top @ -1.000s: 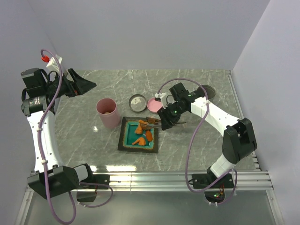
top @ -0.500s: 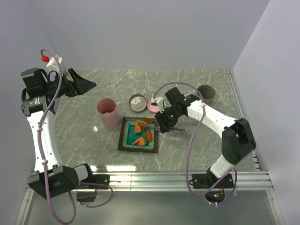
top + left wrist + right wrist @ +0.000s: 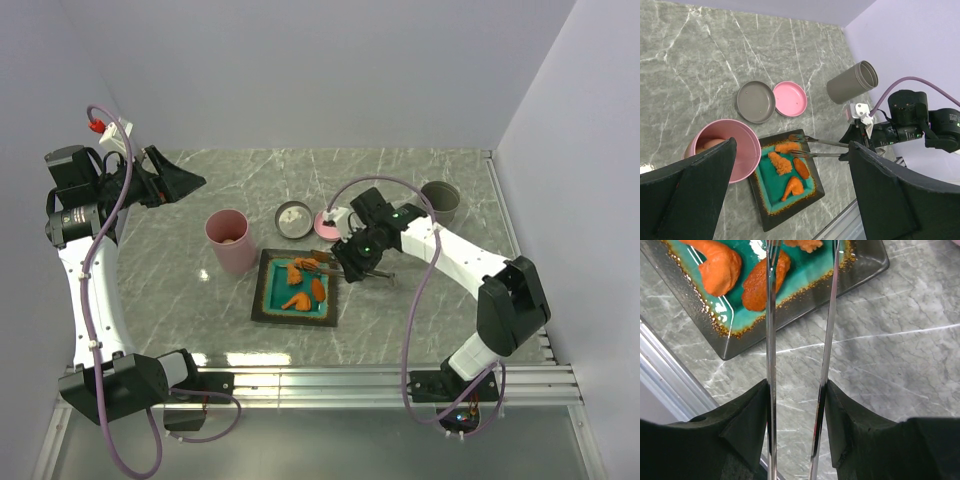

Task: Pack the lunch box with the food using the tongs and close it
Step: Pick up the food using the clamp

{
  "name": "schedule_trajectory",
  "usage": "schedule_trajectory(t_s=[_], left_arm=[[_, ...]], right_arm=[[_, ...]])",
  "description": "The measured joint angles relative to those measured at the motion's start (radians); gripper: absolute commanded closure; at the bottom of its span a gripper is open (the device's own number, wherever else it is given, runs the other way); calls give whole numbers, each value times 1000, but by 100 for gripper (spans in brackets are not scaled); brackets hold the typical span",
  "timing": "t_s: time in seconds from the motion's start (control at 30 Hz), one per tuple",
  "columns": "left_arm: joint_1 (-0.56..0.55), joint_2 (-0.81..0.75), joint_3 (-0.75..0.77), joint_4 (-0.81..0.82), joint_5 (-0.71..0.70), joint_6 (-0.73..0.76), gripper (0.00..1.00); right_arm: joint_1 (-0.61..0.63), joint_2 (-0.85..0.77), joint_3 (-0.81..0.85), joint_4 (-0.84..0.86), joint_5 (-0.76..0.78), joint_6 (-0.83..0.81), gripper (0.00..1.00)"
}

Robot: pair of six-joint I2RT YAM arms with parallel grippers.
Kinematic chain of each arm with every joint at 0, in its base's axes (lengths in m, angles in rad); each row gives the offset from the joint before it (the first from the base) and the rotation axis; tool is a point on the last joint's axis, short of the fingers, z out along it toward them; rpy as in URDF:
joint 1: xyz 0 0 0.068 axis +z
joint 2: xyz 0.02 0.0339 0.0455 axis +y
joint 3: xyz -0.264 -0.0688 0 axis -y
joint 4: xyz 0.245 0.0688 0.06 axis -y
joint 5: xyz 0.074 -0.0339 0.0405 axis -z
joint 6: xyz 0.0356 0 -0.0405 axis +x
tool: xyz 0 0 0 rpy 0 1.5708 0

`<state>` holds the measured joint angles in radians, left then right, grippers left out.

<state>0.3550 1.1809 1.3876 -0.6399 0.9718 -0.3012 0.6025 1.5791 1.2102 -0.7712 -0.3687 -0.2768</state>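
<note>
The pale-pink lunch box [image 3: 230, 240] stands open left of a teal plate [image 3: 275, 300], with a pale ball inside it [image 3: 712, 145]. Its pink lid [image 3: 328, 224] lies upside down behind the plate. Several orange fried pieces of food [image 3: 781, 163] lie on the plate. My right gripper [image 3: 352, 262] is shut on the silver tongs [image 3: 771, 340], one arm against each finger. The tong tips [image 3: 796, 145] straddle the rearmost piece [image 3: 788, 147]. My left gripper [image 3: 175, 180] hangs open high over the table's far left, holding nothing.
A grey round dish [image 3: 293, 216] sits beside the pink lid. A grey cup [image 3: 440, 200] stands at the back right. A metal rail [image 3: 330, 378] runs along the near table edge, and walls close in the back and right.
My right gripper has barely moved the tongs, so their tips still reach over the plate's rear pieces, and the tong arms have narrowed slightly. The left arm has not moved.
</note>
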Motion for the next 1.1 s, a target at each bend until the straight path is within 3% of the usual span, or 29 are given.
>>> schedule_trajectory(t_s=[0.33, 0.77, 1.1], left_arm=[[0, -2, 0, 0, 0, 0, 1], [0, -6, 0, 0, 3, 0, 1], [0, -6, 0, -1, 11, 0, 1]], right_arm=[[109, 1, 0, 1, 90, 0, 48], [111, 6, 3, -7, 114, -1, 63], [95, -87, 50, -78, 47, -1, 66]])
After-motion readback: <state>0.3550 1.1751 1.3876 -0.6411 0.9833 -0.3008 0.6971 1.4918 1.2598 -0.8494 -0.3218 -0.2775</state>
